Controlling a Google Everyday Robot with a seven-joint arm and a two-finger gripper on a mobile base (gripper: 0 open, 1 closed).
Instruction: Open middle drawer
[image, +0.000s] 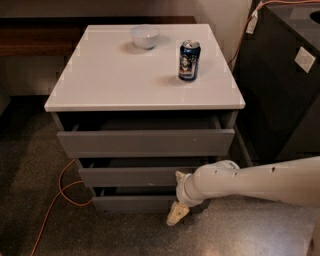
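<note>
The middle drawer (130, 176) is a flat grey handleless front, second of three on a cabinet with a white top (125, 80). It stands slightly out, with a dark gap above it. My gripper (178, 204) is at the end of a white arm (250, 182) that comes in from the right. It sits at the right end of the middle drawer front and reaches down over the bottom drawer (132, 203). Its cream tip hangs just above the floor.
The top drawer (145, 142) sticks out furthest. A blue soda can (189, 60) and a white bowl (145, 36) stand on the top. A dark cabinet (285, 85) stands close on the right. An orange cable (62, 195) lies on the floor at left.
</note>
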